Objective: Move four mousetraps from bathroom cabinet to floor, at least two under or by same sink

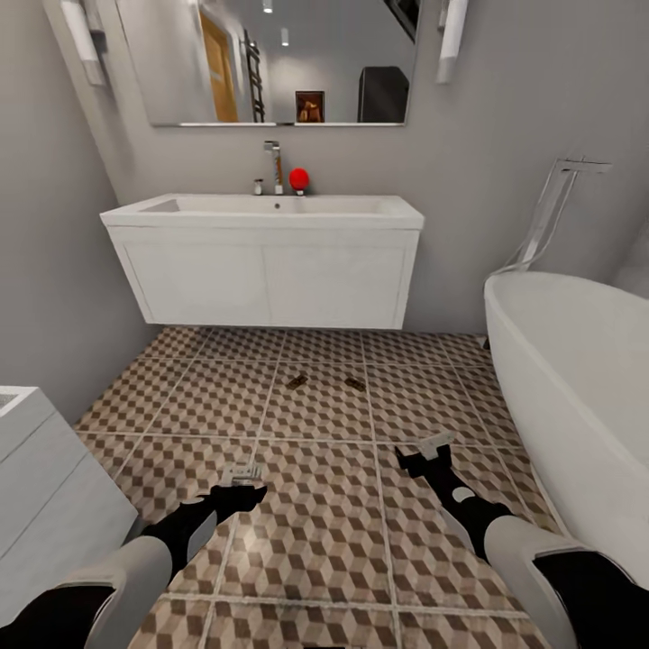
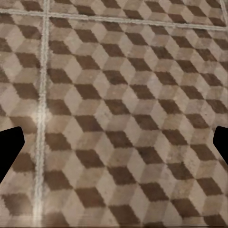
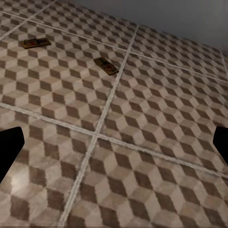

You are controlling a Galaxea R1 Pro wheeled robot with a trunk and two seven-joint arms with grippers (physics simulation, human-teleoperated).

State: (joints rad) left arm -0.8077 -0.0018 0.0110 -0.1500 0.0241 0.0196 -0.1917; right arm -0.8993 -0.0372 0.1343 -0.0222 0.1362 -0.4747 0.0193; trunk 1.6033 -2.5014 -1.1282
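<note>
Two mousetraps lie on the bathroom floor (image 1: 324,541) ahead of your grippers, both of which are empty.

Your left gripper (image 1: 242,478) and right gripper (image 1: 431,448) hang low over the tiles, each with fingers spread apart and nothing between them. The left mousetrap (image 1: 297,381) and the right mousetrap (image 1: 355,384) rest flat and apart, well beyond both tools, just in front of the sink (image 1: 266,216); a bathtub (image 1: 577,379) stands beside your right gripper.

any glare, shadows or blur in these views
Head view: soft shadow under the sink, mousetraps tiny and blurred. Left wrist view: floor tiles fuzzy, pale sheen on one grout line. Right wrist view: sharper, both mousetraps readable.
</note>
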